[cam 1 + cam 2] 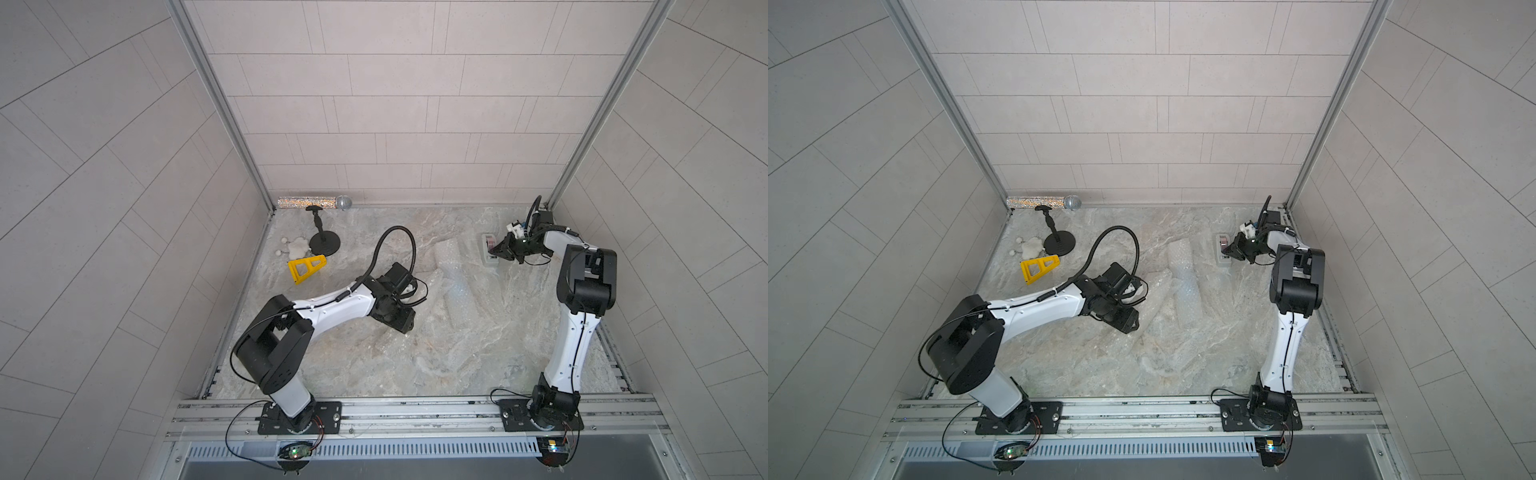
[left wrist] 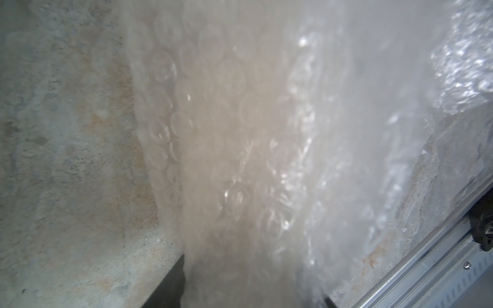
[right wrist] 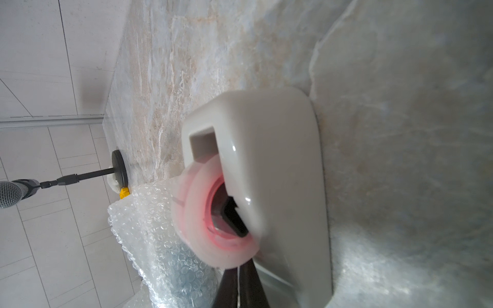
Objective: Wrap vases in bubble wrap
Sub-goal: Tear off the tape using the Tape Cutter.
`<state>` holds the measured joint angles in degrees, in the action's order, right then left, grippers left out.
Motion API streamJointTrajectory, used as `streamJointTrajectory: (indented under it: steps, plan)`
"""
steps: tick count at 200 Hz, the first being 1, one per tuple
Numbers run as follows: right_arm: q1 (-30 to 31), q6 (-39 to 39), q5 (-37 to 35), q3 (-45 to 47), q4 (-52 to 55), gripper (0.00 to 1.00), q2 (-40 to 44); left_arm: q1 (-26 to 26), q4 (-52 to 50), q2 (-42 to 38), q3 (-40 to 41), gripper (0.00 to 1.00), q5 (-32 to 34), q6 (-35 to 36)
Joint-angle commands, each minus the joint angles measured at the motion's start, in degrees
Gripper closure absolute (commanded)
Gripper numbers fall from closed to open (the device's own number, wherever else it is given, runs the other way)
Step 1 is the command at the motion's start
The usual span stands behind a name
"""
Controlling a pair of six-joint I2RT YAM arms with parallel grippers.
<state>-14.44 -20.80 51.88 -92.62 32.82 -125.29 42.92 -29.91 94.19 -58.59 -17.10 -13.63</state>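
The bubble wrap (image 1: 453, 286) (image 1: 1183, 286) lies crumpled and partly rolled in the middle of the table. A bluish shape (image 3: 181, 266) shows through one rolled end; I cannot make out the vases otherwise. My left gripper (image 1: 401, 322) (image 1: 1127, 322) sits at the wrap's near-left edge. In the left wrist view the wrap (image 2: 240, 133) fills the space between its jaws (image 2: 253, 293). My right gripper (image 1: 494, 250) (image 3: 238, 282) is at the grey tape dispenser (image 1: 488, 255) (image 3: 280, 160), just below the pink-cored tape roll (image 3: 194, 213). It is shut, with a thin pale tape strip between the fingers.
A glittery microphone (image 1: 316, 203) sits on its black stand (image 1: 324, 243) near the back wall. A yellow plastic piece (image 1: 306, 269) and a white lumpy object (image 1: 297, 247) sit at the back left. The metal rail (image 1: 415, 409) runs along the front edge.
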Motion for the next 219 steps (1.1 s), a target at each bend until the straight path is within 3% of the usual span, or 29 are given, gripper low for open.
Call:
streamJointTrajectory:
  steps: [1, 79, 219]
  plan:
    - [-0.06, -1.62, 2.93, 0.67, -2.09, 0.98, 3.06, 0.06, 0.99, 1.7, -0.04, 0.64, 0.84, 0.04]
    - [-0.68, -11.31, 2.87, 8.18, -11.22, 1.0, 11.58, 0.06, 1.35, 1.87, 0.58, 0.64, 1.56, -0.43]
    - [-1.36, -14.14, -2.88, 29.69, -17.69, 1.0, 26.63, -0.03, 3.04, 2.3, 1.28, 0.65, 0.64, -1.13]
